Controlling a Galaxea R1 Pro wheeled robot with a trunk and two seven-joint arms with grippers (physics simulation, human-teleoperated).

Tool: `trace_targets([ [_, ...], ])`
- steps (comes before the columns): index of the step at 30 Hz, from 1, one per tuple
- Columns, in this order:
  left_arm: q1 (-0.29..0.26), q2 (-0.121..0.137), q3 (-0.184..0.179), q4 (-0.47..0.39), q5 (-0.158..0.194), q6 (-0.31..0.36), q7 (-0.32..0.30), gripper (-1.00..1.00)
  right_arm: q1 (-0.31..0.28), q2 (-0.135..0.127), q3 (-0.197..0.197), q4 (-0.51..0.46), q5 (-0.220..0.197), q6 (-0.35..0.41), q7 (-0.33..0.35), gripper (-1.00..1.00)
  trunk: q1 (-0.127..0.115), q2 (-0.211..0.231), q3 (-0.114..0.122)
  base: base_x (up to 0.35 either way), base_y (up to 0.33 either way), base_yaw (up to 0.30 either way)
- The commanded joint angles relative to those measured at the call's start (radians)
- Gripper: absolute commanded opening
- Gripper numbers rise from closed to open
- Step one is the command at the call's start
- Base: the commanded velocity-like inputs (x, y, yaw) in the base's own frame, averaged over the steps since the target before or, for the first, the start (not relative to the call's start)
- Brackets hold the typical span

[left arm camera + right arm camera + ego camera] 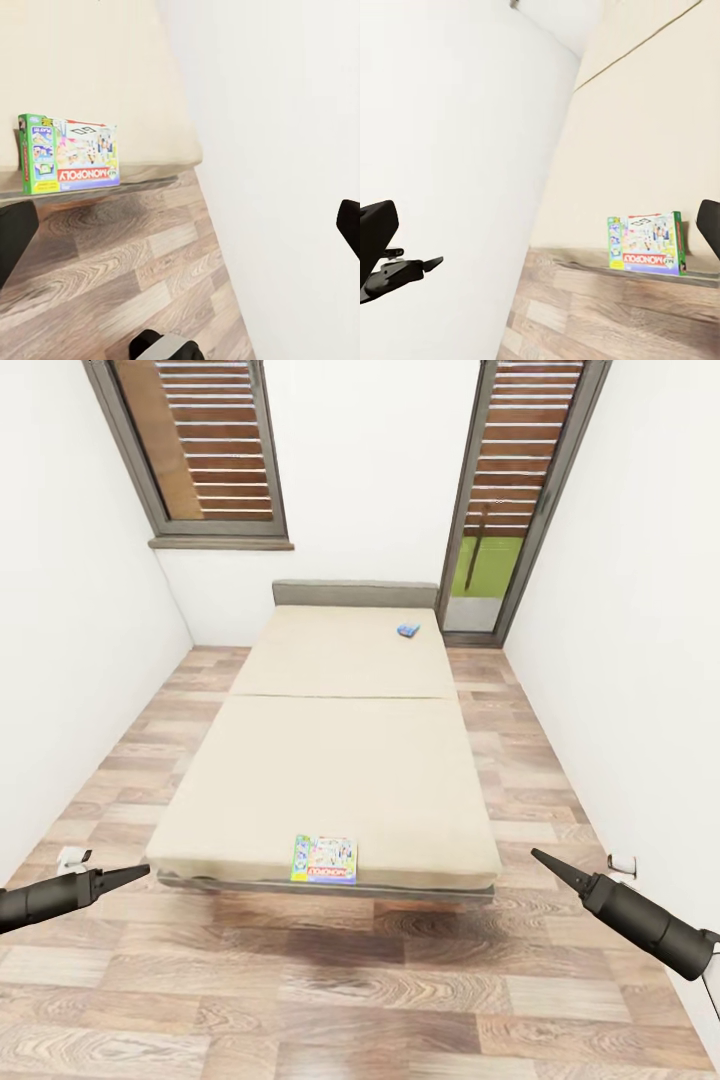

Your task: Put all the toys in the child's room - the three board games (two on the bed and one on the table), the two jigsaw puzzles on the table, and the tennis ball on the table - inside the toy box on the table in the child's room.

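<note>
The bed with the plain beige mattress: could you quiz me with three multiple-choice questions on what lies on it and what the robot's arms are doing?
1. Where does the multicoloured Monopoly board game box lie?
A. at the foot edge of the beige mattress bed
B. on the floor
C. by the headboard

2. How many game boxes are on the bed?
A. one
B. two
C. three

3. What do the two grippers hold?
A. a box each
B. a ball
C. nothing

Answers: 1 A, it sits at the near edge. 2 B, with the small blue board game box near the headboard. 3 C, the left gripper and right gripper hang clear of everything.
</note>
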Motion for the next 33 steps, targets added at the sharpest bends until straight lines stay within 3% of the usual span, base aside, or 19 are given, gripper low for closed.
trace_targets([
  [1, -0.001, 0.0, -0.001, 0.0, 0.0, 0.011, -0.004, 1.0, -0.001, 0.0, -0.001, 0.0, -0.003, 0.005, 0.001, 1.0, 0.001, -0.002, 0.0, 0.0, 0.0, 0.0],
  [33, -0.001, 0.002, -0.001, 0.0, 0.0, 0.009, -0.004, 1.0, -0.001, 0.001, 0.0, 0.001, -0.002, 0.003, 0.004, 1.0, 0.001, -0.002, 0.053, 0.0, 0.0, 0.0],
])
